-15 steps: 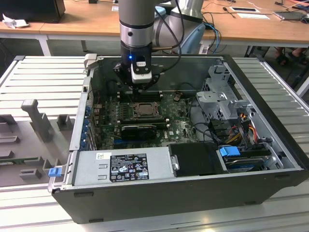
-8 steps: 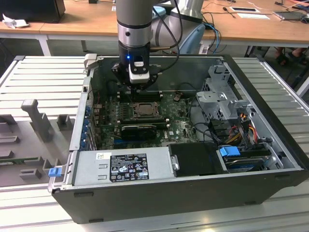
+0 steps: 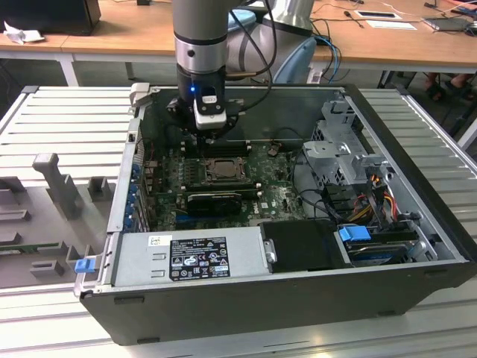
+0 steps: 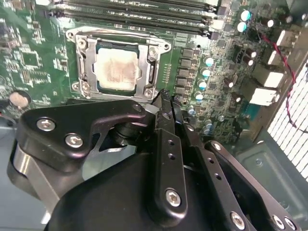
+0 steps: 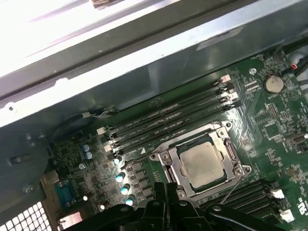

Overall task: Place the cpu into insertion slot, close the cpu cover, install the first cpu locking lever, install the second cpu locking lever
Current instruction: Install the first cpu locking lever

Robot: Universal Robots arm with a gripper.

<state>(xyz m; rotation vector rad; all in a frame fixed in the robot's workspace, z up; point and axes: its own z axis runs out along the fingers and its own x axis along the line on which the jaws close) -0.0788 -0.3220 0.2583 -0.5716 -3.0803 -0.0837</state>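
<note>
Cpu point(image 4: 117, 70) seated in insertion slot point(image 4: 75, 85), cpu cover point(image 4: 147, 72) down; hand point(image 4: 166, 102) fingers together, empty, just beside slot rim.

The arm reaches down into an open computer case point(image 3: 298, 313) lying on the ribbed metal bench point(image 3: 67, 119). Its gripper point(image 3: 211, 139) hangs just above the far edge of the insertion slot point(image 3: 200, 170) on the green circuit board point(image 3: 276, 195). The cpu point(image 3: 222, 168) sits in the slot. A silver power supply point(image 3: 186, 257) lies along the case's near wall toward the exterior view's left, and a grey drive cage point(image 3: 339, 142) stands toward the right.
</note>
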